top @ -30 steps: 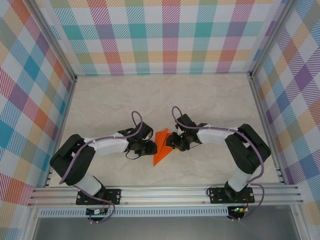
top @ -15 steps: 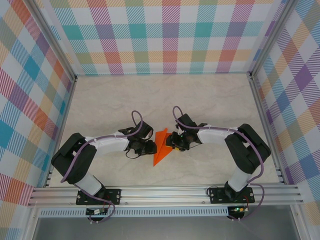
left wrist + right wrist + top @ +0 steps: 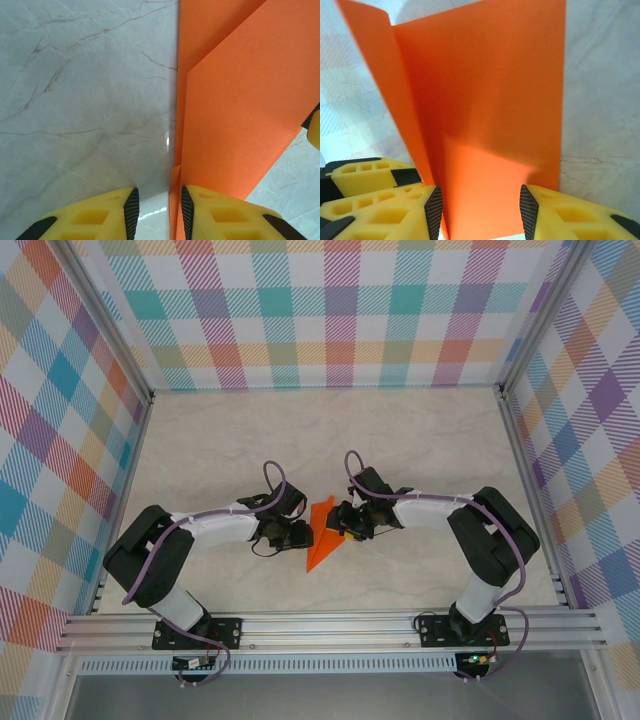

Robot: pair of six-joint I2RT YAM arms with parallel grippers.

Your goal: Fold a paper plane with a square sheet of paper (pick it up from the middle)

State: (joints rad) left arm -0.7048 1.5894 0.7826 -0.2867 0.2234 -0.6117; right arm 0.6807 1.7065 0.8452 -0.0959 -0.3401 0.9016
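Paper [image 3: 485, 100]: flap raised.
Left gripper [image 3: 157, 210]: slightly apart, astride paper's edge.
Right gripper [image 3: 480, 210]: apart around flap.
Care: I should pinch squarely along crease.

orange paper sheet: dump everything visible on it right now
The square sheet of paper is thin, plain, matte bright orange. It is already folded into a narrow pointed shape with sharp creases and overlapping layers. It lies on the marbled table between the arms, tip toward the near edge, and one flap looks raised. The left gripper straddles one edge. The right gripper brackets it, jaws apart. Firm contact can't be confirmed.
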